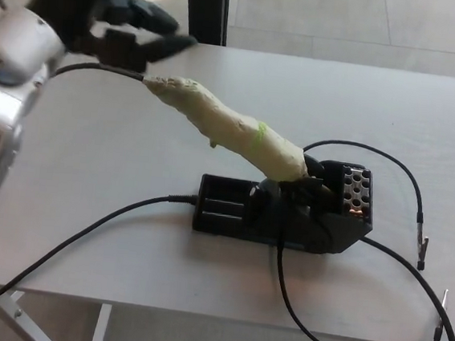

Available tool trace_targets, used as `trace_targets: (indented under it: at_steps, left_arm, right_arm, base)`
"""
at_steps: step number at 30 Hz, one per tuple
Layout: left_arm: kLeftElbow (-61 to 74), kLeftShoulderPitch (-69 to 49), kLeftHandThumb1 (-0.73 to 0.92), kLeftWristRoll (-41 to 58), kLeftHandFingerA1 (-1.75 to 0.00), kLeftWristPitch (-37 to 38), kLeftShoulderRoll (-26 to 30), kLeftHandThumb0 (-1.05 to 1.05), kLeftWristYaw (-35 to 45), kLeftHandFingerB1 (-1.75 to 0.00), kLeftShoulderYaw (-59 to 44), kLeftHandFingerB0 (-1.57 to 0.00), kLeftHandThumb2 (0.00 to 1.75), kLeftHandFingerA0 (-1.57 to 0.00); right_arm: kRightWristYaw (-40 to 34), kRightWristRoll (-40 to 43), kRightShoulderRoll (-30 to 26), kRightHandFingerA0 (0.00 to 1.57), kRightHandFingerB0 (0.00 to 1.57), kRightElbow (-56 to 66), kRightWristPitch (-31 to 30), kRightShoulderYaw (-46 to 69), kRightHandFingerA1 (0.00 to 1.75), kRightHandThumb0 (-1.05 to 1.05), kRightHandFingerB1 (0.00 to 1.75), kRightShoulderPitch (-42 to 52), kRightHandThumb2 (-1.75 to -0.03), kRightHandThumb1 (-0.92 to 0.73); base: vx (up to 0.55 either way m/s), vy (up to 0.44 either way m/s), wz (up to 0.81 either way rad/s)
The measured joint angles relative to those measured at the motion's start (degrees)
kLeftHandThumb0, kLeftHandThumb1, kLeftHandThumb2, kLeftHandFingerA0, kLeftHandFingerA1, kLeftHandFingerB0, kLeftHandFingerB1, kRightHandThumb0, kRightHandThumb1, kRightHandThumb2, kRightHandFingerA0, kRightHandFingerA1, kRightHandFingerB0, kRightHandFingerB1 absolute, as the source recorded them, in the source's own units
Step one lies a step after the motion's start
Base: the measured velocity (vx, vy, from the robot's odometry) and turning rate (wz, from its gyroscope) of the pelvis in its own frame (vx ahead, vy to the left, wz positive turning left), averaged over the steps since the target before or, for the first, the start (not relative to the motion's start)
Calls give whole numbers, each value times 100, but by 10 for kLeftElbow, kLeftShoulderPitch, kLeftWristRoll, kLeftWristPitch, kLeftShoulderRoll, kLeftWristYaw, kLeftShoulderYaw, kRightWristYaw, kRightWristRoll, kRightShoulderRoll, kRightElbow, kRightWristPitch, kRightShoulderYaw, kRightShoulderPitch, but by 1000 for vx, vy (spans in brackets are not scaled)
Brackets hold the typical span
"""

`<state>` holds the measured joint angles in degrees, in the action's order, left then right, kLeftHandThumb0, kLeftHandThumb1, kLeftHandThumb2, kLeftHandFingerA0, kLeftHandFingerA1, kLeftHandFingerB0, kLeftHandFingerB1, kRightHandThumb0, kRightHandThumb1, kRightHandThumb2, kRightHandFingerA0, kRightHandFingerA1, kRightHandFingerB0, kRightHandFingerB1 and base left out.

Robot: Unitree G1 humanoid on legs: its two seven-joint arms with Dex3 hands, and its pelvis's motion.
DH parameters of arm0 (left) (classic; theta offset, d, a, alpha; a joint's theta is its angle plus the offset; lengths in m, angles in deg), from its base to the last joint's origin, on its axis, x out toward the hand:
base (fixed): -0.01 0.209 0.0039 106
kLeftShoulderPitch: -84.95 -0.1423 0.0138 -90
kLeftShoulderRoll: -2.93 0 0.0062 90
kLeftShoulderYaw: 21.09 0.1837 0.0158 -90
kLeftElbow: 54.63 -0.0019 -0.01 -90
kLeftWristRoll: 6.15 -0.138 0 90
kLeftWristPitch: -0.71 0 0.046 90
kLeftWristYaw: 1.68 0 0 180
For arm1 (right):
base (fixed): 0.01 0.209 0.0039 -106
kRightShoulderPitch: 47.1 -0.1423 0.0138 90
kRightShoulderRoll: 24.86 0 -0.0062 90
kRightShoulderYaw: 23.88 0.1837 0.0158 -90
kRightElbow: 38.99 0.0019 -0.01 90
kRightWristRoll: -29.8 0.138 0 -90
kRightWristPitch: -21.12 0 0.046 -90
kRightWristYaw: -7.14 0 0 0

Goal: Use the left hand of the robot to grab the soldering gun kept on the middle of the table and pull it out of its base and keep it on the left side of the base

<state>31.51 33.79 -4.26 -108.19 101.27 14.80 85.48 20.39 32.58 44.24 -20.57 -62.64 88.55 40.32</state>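
Observation:
The soldering gun has a long cream-wrapped handle with a small green mark. It slants up to the left from the black base in the middle of the white table, its tip still seated in the holder. My left hand has come in at the top left, blurred, fingers spread apart and holding nothing. It hovers above and to the left of the handle's cable end, not touching it. My right hand does not show.
A black cable runs from the handle's end over the table's left edge. Another cable leaves the base's left side toward the front. Thin leads with clips lie at the right. A dark post stands behind the table.

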Motion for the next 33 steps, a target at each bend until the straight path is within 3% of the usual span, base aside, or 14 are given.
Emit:
trace_targets:
  at_steps: [4, 5, 6, 7, 8, 9, 10, 16, 18, 20, 28, 31, 32, 33]
  left_arm:
    - [15, -11, 61, -29, -62, 16, -6, -55, 13, -47, 56, -50, 58, -61]
    - [16, -11, 61, -36, -60, 21, -6, -54, 15, -48, 62, -52, 59, -60]
    - [16, -11, 61, -42, -64, 24, -6, -54, 18, -47, 66, -54, 58, -62]
    - [18, -11, 62, -50, -62, 26, -4, -54, 20, -47, 73, -54, 59, -60]
    - [20, -11, 62, -57, -62, 27, -2, -54, 23, -47, 78, -54, 59, -60]
    - [22, -10, 60, -65, -65, 28, 1, -52, 25, -47, 84, -55, 58, -61]
    - [22, -8, 59, -73, -63, 31, 4, -51, 27, -47, 91, -55, 58, -61]
    - [26, -2, 58, -114, -60, 44, 10, -51, 38, -47, 113, -55, 56, -56]
    - [26, 1, 64, -127, -63, 52, 16, -55, 41, -44, 121, -51, 59, -50]
    - [23, 6, 66, -141, -54, 60, 25, -56, 47, -42, 133, -46, 60, -45]
    - [13, 35, 65, -191, -53, 104, 66, -57, 66, -44, 182, -45, 59, -45]
    - [10, 40, 64, -209, -60, 123, 84, -58, 76, -44, 197, -41, 60, -47]
    - [8, 40, 53, -215, -66, 127, 89, -63, 80, -52, 202, -29, 93, -52]
    - [7, 40, 53, -221, -66, 132, 96, -63, 88, -52, 209, -29, 93, -52]
  right_arm:
    - [6, 0, -14, 75, 30, 0, 1, -3, 128, -105, 115, -1, -115, -31]
    - [6, 0, -17, 69, 11, 0, 2, -5, 142, -105, 154, -2, -100, -39]
    - [7, 0, -19, 76, 31, 0, 2, -6, 128, -105, 115, -2, -117, -31]
    - [8, 0, -20, 76, 32, 0, 2, -7, 128, -105, 114, -3, -117, -32]
    - [8, 0, -20, 76, 32, 0, 2, -7, 128, -105, 114, -3, -117, -32]
    - [9, 0, -20, 71, 23, 0, 2, -8, 140, -105, 141, -3, -95, -43]
    - [10, 0, -20, 75, 26, 0, 2, -10, 139, -105, 142, -3, -95, -41]
    - [16, 0, -24, 69, 25, 0, 4, -14, 133, -105, 137, -5, -94, -41]
    - [18, 0, -25, 72, 27, 0, 4, -17, 134, -105, 142, -5, -93, -42]
    - [19, -1, -26, 72, 27, 0, 4, -19, 134, -105, 143, -6, -93, -41]
    - [20, -1, -26, 67, 23, 0, 4, -19, 137, -105, 144, -11, -94, -42]
    - [21, -1, -26, 68, 20, 0, 4, -19, 136, -105, 140, -14, -90, -45]
    - [22, -1, -26, 68, 20, 0, 4, -20, 137, -105, 141, -15, -92, -44]
    - [22, -1, -26, 68, 20, 0, 4, -20, 137, -105, 141, -15, -92, -44]
  base:
    - [0, 0, 0]
    - [0, 0, 0]
    - [0, 0, 0]
    - [0, 0, 0]
    - [0, 0, 0]
    - [0, 0, 0]
    - [0, 0, 0]
    - [0, 0, 0]
    - [0, 0, 0]
    - [0, 0, 0]
    - [0, 0, 0]
    - [0, 0, 0]
    - [0, 0, 0]
    - [0, 0, 0]
